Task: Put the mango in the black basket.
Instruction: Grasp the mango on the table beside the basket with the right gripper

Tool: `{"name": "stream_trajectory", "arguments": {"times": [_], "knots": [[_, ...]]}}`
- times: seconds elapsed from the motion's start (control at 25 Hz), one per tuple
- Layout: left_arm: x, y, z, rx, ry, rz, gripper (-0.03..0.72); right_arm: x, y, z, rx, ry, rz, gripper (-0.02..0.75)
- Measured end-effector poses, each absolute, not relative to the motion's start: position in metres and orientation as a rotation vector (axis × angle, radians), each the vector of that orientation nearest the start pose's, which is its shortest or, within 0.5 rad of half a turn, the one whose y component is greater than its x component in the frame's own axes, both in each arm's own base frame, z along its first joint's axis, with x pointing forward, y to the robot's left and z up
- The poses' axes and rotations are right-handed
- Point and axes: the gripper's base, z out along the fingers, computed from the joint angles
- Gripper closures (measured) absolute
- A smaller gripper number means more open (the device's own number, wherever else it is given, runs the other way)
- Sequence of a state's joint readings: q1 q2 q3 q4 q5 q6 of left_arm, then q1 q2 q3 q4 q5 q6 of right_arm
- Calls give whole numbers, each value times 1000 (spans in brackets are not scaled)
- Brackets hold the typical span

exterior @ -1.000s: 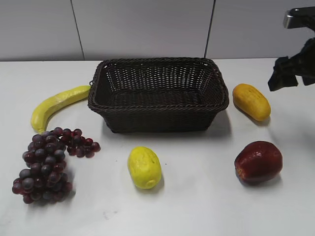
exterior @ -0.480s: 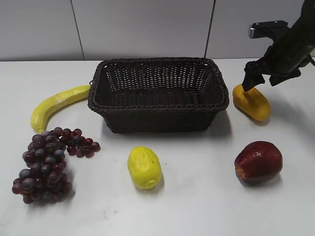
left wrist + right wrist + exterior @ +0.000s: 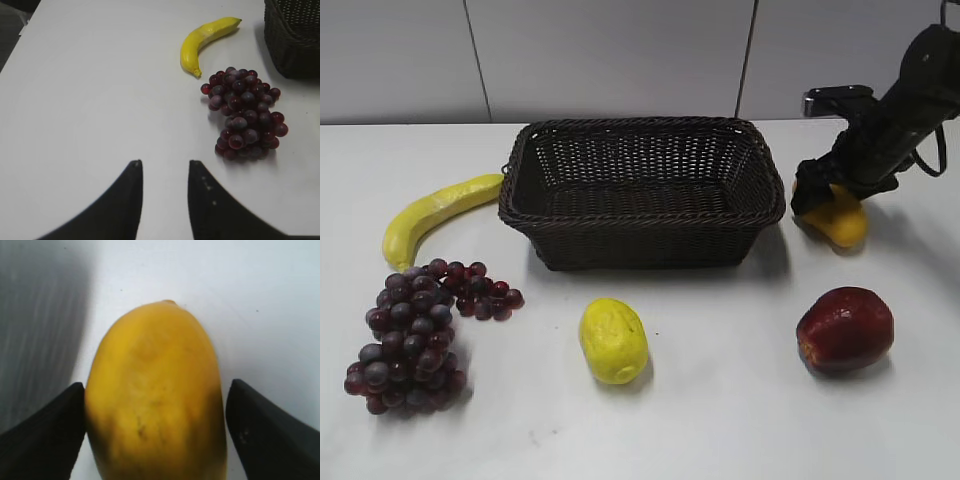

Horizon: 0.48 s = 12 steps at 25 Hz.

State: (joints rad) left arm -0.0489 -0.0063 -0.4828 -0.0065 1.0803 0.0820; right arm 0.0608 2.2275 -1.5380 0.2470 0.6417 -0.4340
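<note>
White table (image 3: 720,420): right wrist view shows right gripper (image 3: 155,427) jaws spread astride mango (image 3: 155,400); left gripper (image 3: 164,172) jaws parted, empty.

1. Black basket (image 3: 642,190) at the middle back of the table (image 3: 720,420).
2. Banana (image 3: 435,212) left of it, grapes (image 3: 420,332) in front of the banana.
3. Mango (image 3: 840,215) just right of the basket, between the right gripper (image 3: 817,197) fingers.
4. Pale oval fruit (image 3: 613,340) before the basket; apple (image 3: 845,330) before the mango.

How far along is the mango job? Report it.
Done: the right gripper is down over the mango, fingers on either side, open. In hand: closing on it. Left: grasp, lift, place it in the black basket, which holds nothing. Left gripper idles open.
</note>
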Motion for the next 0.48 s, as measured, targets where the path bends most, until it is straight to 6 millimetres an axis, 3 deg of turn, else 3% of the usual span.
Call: {"name": "stream_trajectory", "arguments": {"times": [0.08, 0.28, 0.36, 0.48], "knots": [[-5, 0, 271, 136, 2070, 12, 457, 451, 41, 110, -446, 2757, 163, 158], [-5, 0, 271, 136, 2070, 12, 457, 452, 42, 118, -470, 2789, 186, 160], [-5, 0, 271, 136, 2070, 12, 457, 456, 43, 135, -483, 2779, 198, 160], [-5, 0, 271, 136, 2070, 12, 457, 462, 47, 178, -481, 2713, 235, 160]]}}
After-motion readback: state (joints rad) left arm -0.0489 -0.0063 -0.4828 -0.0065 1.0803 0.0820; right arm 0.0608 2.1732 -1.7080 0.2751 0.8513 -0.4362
